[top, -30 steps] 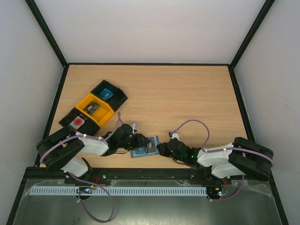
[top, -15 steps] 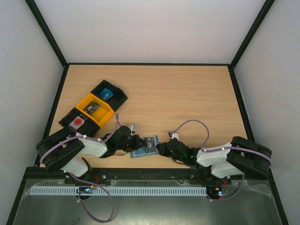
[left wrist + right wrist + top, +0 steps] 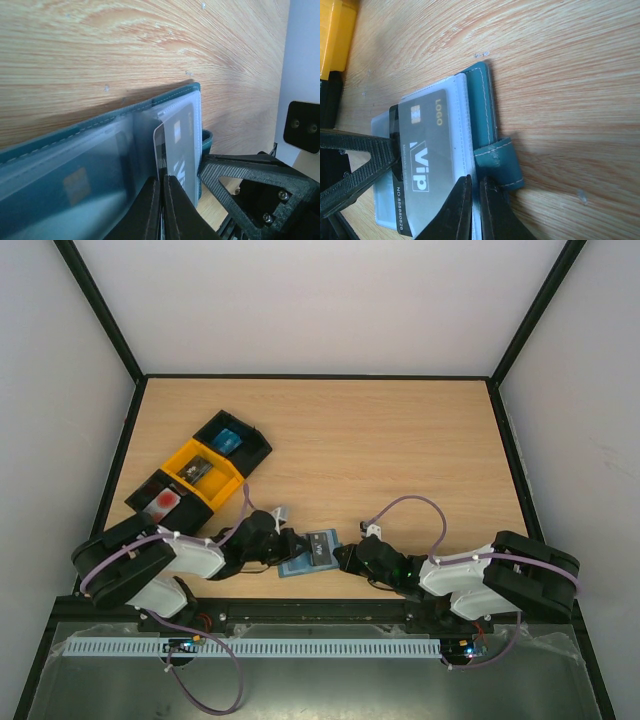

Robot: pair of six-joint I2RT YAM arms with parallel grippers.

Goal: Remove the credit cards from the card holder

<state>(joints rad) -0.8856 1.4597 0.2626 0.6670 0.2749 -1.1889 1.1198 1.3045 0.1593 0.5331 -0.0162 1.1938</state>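
The blue-grey card holder lies open near the table's front edge, between my two grippers. A dark grey card marked "VIP" sits in its clear slot and sticks out a little on the left gripper's side. My left gripper is shut on that card's edge. My right gripper is shut on the holder's edge beside its side tab. A white card with a red mark lies in the near black tray.
A row of black and yellow trays stands at the left, behind the left arm; the far black one holds a blue item. The table's front edge runs just in front of the holder. Dark frame rails border the table.
My left gripper has drawn back slightly to the left while pinching the dark grey card. The right gripper and the card holder have barely moved.
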